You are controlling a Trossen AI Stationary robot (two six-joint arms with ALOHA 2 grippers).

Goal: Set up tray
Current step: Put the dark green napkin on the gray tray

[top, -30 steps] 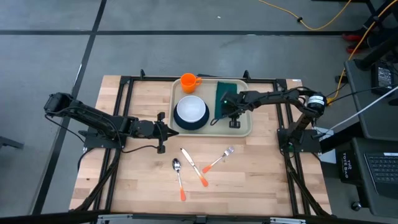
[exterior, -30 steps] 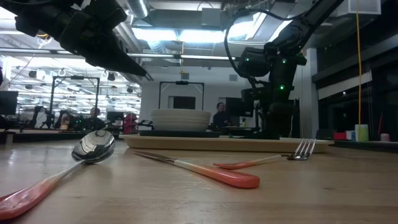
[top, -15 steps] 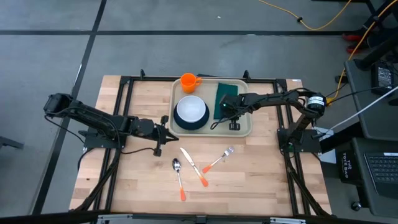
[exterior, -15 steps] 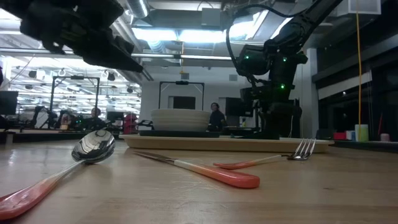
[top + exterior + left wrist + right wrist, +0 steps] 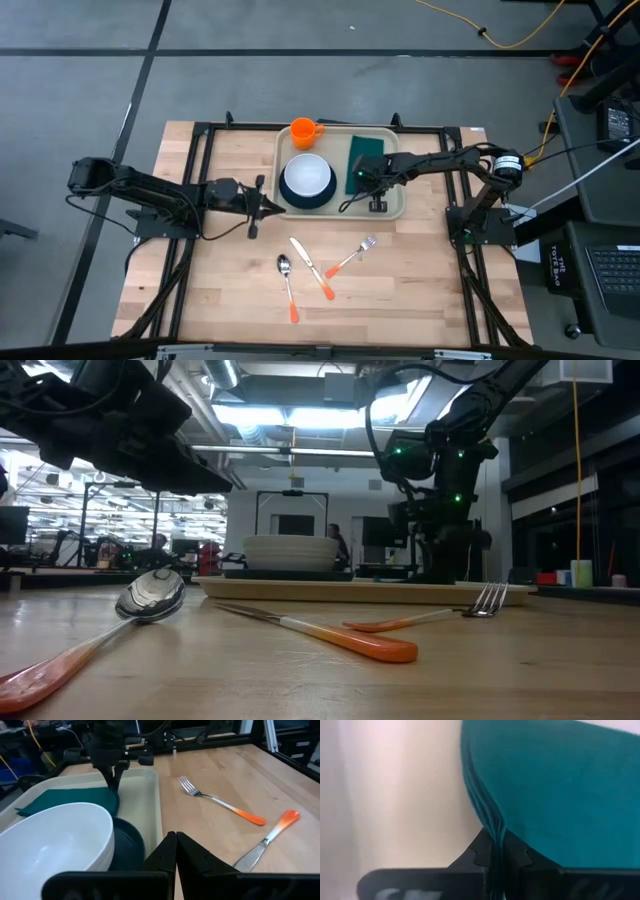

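On the tray point(image 5: 395, 205), the right tool point(image 5: 357, 179) pinches the napkin point(image 5: 366, 148) edge.

Surface: light wooden table point(image 5: 420, 280) | beige tray point(image 5: 393, 208) at 12 o'clock | spoon point(image 5: 287, 286), knife point(image 5: 311, 268), fork point(image 5: 349, 260), orange handles, on bare wood toward 6 o'clock

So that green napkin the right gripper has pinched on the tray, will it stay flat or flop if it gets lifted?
Probably flop. The right gripper is shut on the green napkin at one edge, where thin stacked folds show, so it looks like soft cloth. Lifted there, the rest would likely droop and may unfold. It seems light, and should drag easily across the smooth tray.
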